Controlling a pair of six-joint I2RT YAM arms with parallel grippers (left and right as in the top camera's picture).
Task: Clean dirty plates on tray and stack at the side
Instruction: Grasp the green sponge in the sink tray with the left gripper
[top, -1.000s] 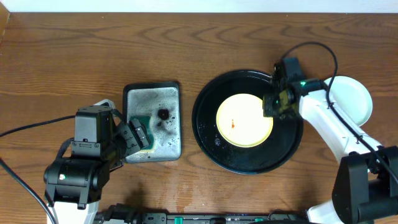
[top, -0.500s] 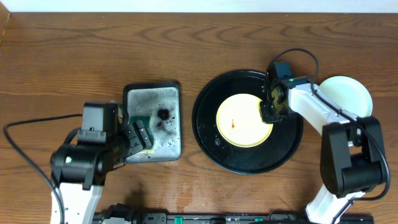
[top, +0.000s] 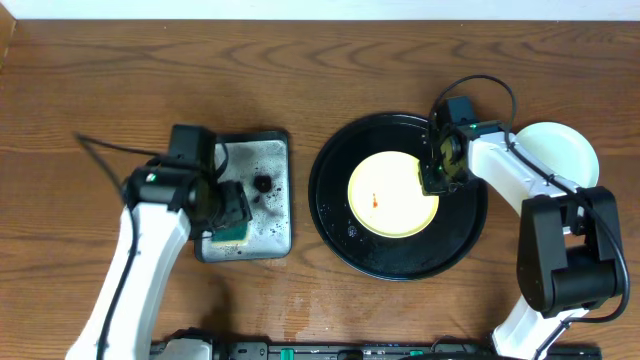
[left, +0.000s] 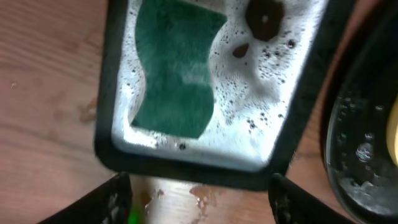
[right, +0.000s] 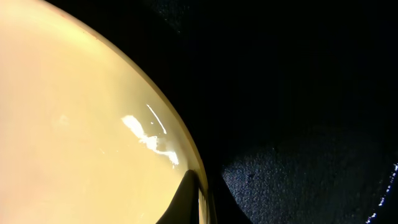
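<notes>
Right claw (top: 432, 178) is nearly closed, its two fingers pinching the rim of the pale yellow plate (top: 385, 195) on the side facing the worktop's right edge; in the right wrist view one finger lies over the plate and the other just outside it, with the rim between them. That plate lies flat at the middle of the black tray (top: 400, 258), which sits right of the worktop's centre; a small red smear (top: 375, 199) marks the plate left of its middle. A pale mint-white plate (top: 568, 155) rests on the wood near the right edge, off the tray and partly hidden by the right arm. Left claw (left: 199, 183) is spread wide and grips nothing; it hangs over the near end of a soapy metal basin (top: 272, 228) left of centre; a green sponge (left: 174, 68) lies in the suds inside that basin, toward its left side; a dark round blotch (left: 264, 15) shows near its middle.
</notes>
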